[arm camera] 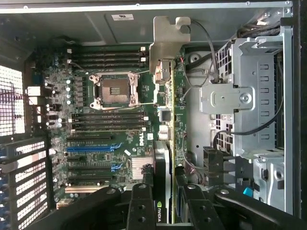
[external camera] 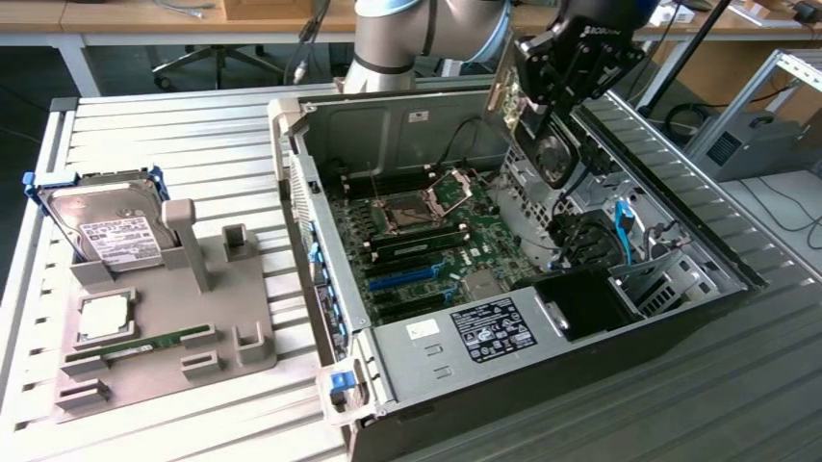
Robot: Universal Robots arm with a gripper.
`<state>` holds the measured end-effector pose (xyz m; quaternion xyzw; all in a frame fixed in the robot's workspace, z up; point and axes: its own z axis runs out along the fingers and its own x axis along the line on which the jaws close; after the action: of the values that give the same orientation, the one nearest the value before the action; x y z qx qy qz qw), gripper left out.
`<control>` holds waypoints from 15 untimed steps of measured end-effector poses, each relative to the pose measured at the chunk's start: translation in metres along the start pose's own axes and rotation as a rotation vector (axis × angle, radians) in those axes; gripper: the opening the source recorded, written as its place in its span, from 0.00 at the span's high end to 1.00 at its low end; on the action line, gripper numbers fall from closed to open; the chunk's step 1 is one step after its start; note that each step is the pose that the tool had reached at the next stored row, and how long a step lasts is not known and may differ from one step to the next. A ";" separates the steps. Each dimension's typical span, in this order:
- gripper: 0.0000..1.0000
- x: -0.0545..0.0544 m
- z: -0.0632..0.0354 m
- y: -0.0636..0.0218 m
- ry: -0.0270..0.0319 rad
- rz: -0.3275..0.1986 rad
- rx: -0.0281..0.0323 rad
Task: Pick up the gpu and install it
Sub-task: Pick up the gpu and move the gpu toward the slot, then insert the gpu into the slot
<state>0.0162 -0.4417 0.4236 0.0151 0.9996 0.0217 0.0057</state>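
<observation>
The gripper [external camera: 555, 91] is clamped tight on the gpu [external camera: 552, 154], which hangs on end, bracket uppermost, over the open computer case [external camera: 385, 125] toward the exterior view's far right. On that side the drive cage [arm camera: 244, 96] and loose cables [arm camera: 210, 48] crowd close (not much room there). Towards the exterior view's left, the motherboard [external camera: 475, 231] and its blue slot [arm camera: 91, 148] lie uncovered.

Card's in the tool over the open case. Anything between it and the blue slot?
Nothing visible. The thin black graphics card with silvery bracket hangs in the tool above the green motherboard; the long blue slot lies bare.
</observation>
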 end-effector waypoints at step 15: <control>0.72 0.000 0.0220 -0.0010 0.0041 -0.095 -0.0010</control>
<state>0.0162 -0.4417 0.4015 -0.0323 0.9992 0.0219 0.0047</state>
